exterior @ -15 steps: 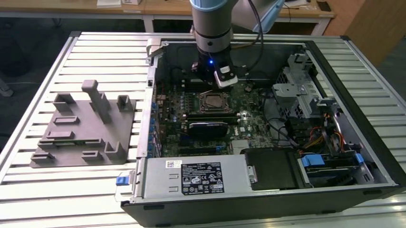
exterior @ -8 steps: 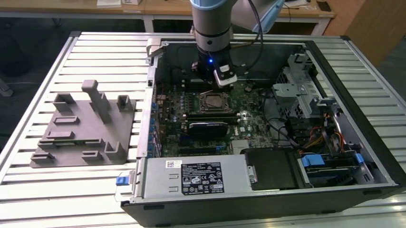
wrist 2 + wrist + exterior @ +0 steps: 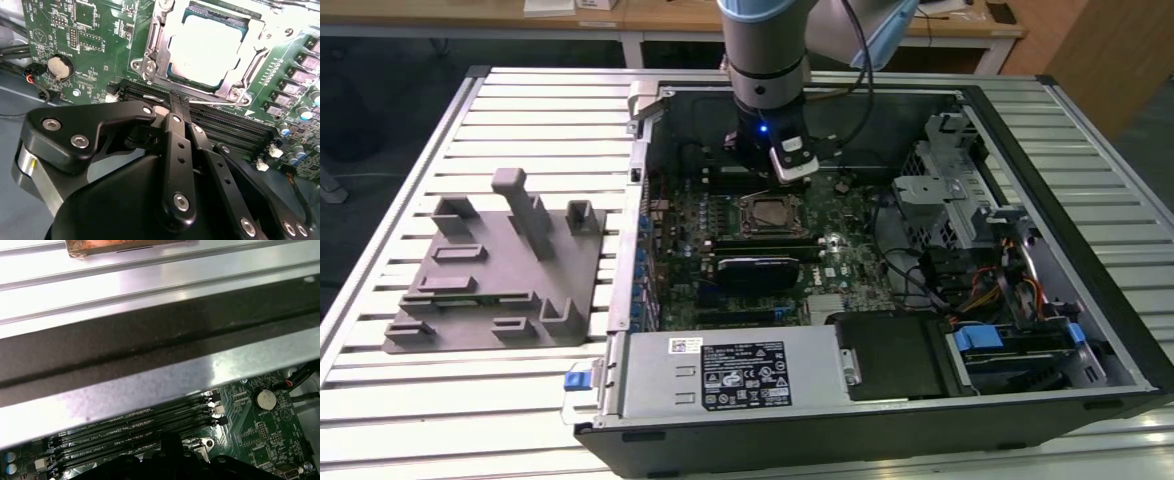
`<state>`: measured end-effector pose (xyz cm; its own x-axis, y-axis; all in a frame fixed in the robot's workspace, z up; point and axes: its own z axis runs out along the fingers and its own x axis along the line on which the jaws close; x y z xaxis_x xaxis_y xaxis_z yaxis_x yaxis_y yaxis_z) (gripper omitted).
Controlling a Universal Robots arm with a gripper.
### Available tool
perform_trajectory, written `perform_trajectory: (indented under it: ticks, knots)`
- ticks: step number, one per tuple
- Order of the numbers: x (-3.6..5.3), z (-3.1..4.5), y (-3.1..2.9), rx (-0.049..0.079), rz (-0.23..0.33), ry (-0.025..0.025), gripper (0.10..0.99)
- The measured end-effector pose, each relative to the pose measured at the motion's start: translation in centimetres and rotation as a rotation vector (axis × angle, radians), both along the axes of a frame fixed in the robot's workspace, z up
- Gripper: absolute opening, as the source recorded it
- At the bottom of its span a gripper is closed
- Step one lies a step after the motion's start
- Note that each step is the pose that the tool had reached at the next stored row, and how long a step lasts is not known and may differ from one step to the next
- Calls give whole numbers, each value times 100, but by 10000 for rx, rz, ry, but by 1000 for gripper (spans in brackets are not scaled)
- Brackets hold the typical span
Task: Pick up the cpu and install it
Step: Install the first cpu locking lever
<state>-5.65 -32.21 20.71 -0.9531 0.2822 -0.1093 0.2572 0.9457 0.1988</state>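
The cpu (image 3: 207,47) is a square chip with a pale silver top, lying flat in the motherboard socket with a metal frame around its edges. In the exterior view the cpu (image 3: 767,213) sits mid-board inside the open computer case (image 3: 1067,140). My gripper (image 3: 767,178) hangs just above the board, right beside the socket on its far side. In the second wrist view my gripper (image 3: 175,100) has its black fingers (image 3: 176,150) drawn together with nothing between them, the tips over the memory slots next to the socket. The cpu is apart from the fingers.
A grey plastic block with upright tabs (image 3: 494,265) lies on the slatted table at the exterior view's left. Inside the case are a black ribbed module (image 3: 754,268), a power supply (image 3: 720,375), drive cages (image 3: 961,200) and loose cables. Memory slots (image 3: 230,127) and a coin battery (image 3: 59,66) flank the socket.
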Motion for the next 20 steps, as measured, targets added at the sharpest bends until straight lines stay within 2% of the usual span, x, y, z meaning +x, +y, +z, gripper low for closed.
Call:
perform_trajectory:
  ticks: [2, 5, 7, 11, 20]
  knots:
    - [-6, 0, -1, 0, -2, -16, 106]
    - [-18, -5, 0, 2, -1, -128, 106]
    - [-18, -16, -1, 4, 0, -161, 106]
    - [-19, -37, -3, 8, 0, -178, 106]
    - [-19, -53, 2, 8, -1, -180, 106]
